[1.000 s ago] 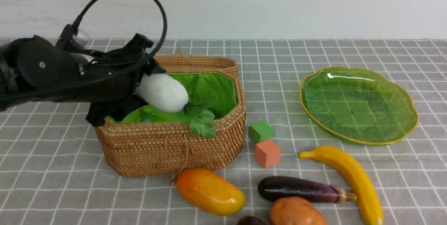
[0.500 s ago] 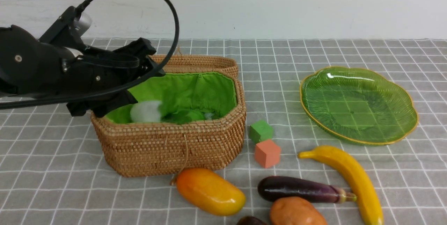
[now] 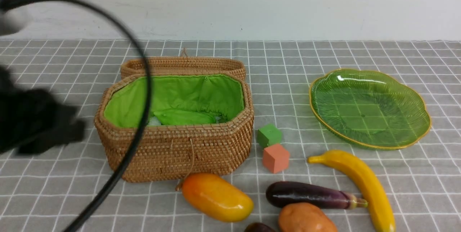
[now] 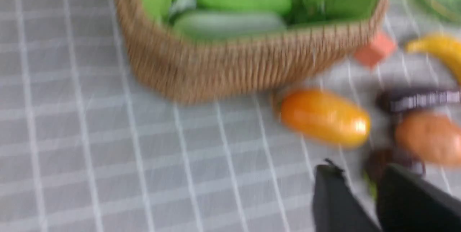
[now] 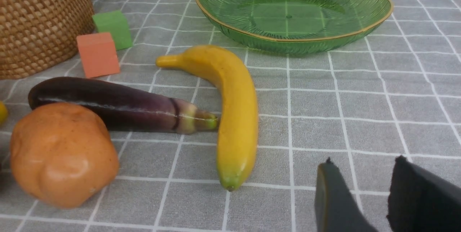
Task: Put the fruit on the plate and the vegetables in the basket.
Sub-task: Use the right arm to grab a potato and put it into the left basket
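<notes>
So: between picks. Left tool (image 4: 360,169) is spread and empty, blurred, off to the left of the basket (image 3: 173,152). Right tool (image 5: 363,163) is also spread and empty, low over the worktop (image 3: 324,55), just short of the banana (image 5: 230,116).

Basket contents: green oblong shape, probably the cucumber (image 3: 187,116), plus a white sliver beside it, likely the radish (image 3: 154,120). Too blurred or hidden to confirm more.

Plate (image 3: 371,109) holds nothing. All fruit is on the worktop:
- mango (image 3: 216,197) against the basket's front wall
- banana
- maroon fruit (image 3: 257,227), cut off at the frame edge

Veg left out: aubergine (image 3: 309,195) and potato (image 3: 306,219), close together; can't tell if they touch. Aubergine's stem end is right against the banana.

Judgement: veg half done, fruit not started.

Likely next: the right tool takes the banana, the nearest item, with the plate just beyond. Grip mid-body and lift straight up, or the aubergine gets dragged. Left tool could take the mango or potato. Ignore the green cube (image 3: 269,135) and salmon cube (image 3: 276,158).
</notes>
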You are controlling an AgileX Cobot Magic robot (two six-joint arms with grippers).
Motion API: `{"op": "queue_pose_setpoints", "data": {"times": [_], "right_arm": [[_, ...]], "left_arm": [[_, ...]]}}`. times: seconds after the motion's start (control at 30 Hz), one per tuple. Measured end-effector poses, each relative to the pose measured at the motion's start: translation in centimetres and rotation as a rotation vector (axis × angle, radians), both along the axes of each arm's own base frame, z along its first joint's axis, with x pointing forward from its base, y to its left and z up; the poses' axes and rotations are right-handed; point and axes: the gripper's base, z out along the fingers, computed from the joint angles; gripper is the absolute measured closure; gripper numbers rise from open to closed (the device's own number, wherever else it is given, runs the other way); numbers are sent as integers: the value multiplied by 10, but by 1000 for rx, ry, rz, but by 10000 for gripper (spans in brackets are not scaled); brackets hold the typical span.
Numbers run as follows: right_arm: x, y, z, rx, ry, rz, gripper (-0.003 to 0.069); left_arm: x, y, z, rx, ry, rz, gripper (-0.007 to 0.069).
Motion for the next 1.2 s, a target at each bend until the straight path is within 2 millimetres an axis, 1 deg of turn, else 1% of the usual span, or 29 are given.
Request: {"op": "queue_pose_setpoints", "data": {"times": [0.03, 0.07, 0.1, 0.13, 0.17, 0.2, 0.23, 0.27, 0.3, 0.37, 0.4, 0.43, 0.6, 0.8, 0.9, 0.97, 1.07, 1.13, 1.17, 1.2], "right_arm": [[0, 0, 0, 0, 0, 0, 419], [0, 0, 0, 0, 0, 0, 419], [0, 0, 0, 0, 0, 0, 419], [0, 0, 0, 0, 0, 0, 419], [0, 0, 0, 0, 0, 0, 419], [0, 0, 0, 0, 0, 0, 419], [0, 0, 0, 0, 0, 0, 419], [0, 0, 0, 0, 0, 0, 419], [0, 0, 0, 0, 0, 0, 419], [0, 0, 0, 0, 0, 0, 419], [0, 0, 0, 0, 0, 0, 419], [0, 0, 0, 0, 0, 0, 419], [0, 0, 0, 0, 0, 0, 419], [0, 0, 0, 0, 0, 0, 419], [0, 0, 0, 0, 0, 0, 419], [0, 0, 0, 0, 0, 0, 419], [0, 0, 0, 0, 0, 0, 419], [0, 0, 0, 0, 0, 0, 419], [0, 0, 0, 0, 0, 0, 419], [0, 0, 0, 0, 0, 0, 419]], "left_arm": [[-17, 5, 5, -4, -2, 2, 590], [-29, 8, 6, -5, 3, 1, 622], [-31, 9, 7, -7, -5, 3, 628], [-49, 14, 9, -18, -30, 4, 638], [-54, 15, 9, -21, -39, 4, 638], [-72, 20, 8, -36, -92, 5, 638], [-84, 24, 4, -44, -122, 8, 638], [-85, 24, 4, -45, -128, 9, 638], [-99, 28, 0, -56, -167, 10, 638], [-113, 32, -3, -67, -208, 10, 638], [-114, 32, -3, -69, -212, 10, 638], [-124, 35, -5, -75, -237, 8, 638], [-141, 40, -8, -72, -247, 3, 638], [-143, 40, -10, -64, -228, 0, 638], [-139, 40, -11, -66, -254, 10, 638], [-130, 41, -13, -48, -314, 30, 638], [-116, 43, -23, 14, -448, 62, 638], [-110, 44, -32, 40, -480, 87, 638], [-102, 45, -48, 62, -547, 130, 638], [-101, 46, -53, 68, -592, 157, 638]]}}
